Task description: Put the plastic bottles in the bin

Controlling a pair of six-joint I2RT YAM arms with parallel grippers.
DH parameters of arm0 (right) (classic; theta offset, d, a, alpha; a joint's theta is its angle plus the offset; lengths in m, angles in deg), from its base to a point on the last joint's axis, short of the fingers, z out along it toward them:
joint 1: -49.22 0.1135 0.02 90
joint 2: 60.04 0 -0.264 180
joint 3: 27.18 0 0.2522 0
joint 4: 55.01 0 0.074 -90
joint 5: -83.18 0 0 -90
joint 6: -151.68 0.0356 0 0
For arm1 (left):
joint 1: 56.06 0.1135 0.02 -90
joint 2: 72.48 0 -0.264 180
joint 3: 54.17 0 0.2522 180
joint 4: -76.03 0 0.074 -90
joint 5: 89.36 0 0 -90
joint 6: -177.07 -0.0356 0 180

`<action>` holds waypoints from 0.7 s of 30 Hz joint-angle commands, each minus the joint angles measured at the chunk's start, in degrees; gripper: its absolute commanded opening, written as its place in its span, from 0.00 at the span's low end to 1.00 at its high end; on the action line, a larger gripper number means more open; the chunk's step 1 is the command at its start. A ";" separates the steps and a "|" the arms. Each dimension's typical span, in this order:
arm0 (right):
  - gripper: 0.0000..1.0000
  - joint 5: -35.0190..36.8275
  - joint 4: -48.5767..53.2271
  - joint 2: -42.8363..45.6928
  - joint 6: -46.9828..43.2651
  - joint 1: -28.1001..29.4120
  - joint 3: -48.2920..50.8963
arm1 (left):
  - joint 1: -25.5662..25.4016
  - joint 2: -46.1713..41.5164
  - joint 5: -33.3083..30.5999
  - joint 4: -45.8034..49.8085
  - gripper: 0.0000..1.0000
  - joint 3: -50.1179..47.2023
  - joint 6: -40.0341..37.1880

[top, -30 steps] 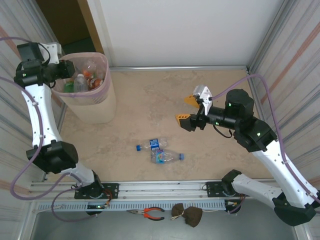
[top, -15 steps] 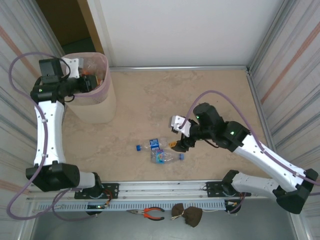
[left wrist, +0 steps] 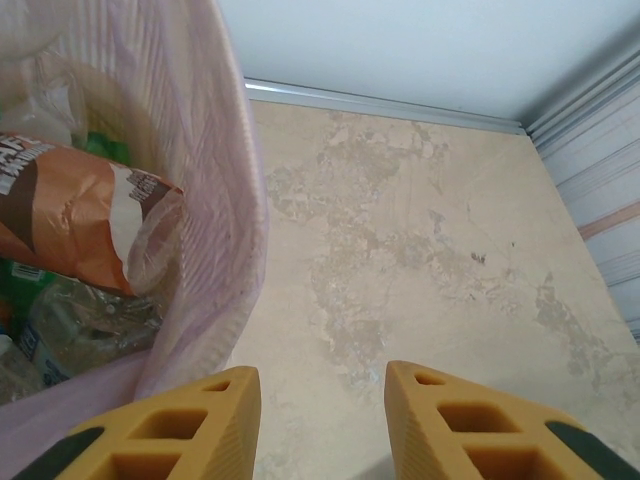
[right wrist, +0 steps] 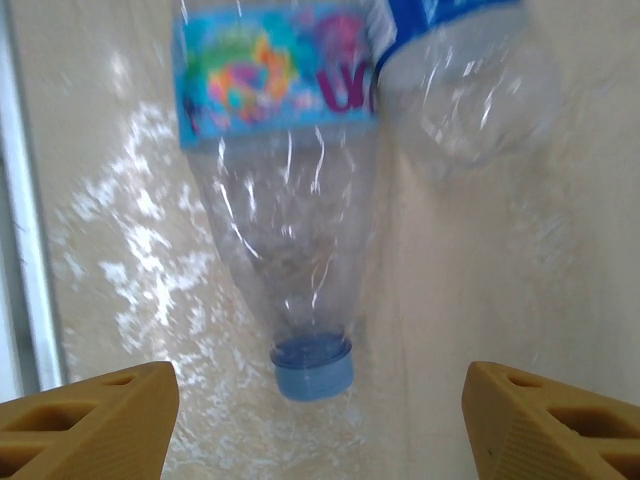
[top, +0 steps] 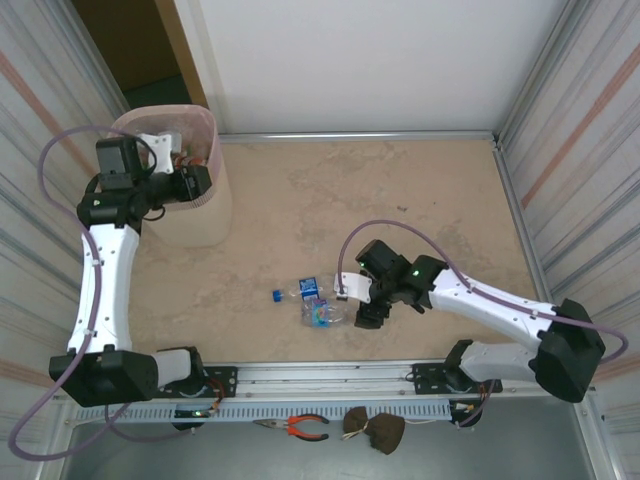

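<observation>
Two clear bottles (top: 318, 303) lie touching at 6 o'clock on my bench (top: 420, 190), one blue-capped with a rainbow label. The bin (top: 205, 215) at 10 o'clock holds more, maybe a brown wrapper (left wrist: 80, 220) too. Left pincer (left wrist: 320, 400) is slightly parted and right pincer (right wrist: 320, 415) is wide, both empty.

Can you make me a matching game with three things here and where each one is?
1. clear plastic bottle with rainbow label and blue cap
2. tall beige bin with pink bag liner
3. red-handled pliers

A. on the grey ledge at the near edge
B. standing in the far left corner
C. lying flat, cap end at the open right gripper

Pairs: 1-C, 2-B, 3-A
</observation>
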 commanded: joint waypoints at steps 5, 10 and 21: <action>0.73 2.66 -4.45 -6.90 -2.03 0.39 1.99 | -1.35 -1.84 1.94 -1.68 0.38 -1.50 0.75; 0.69 2.64 -5.52 -9.67 -2.12 0.65 2.58 | -1.32 -1.66 2.51 -2.19 0.38 -1.76 0.79; 0.60 3.51 -4.30 -16.90 -2.05 3.14 2.71 | -1.35 -1.26 4.29 -3.94 0.38 -2.35 1.33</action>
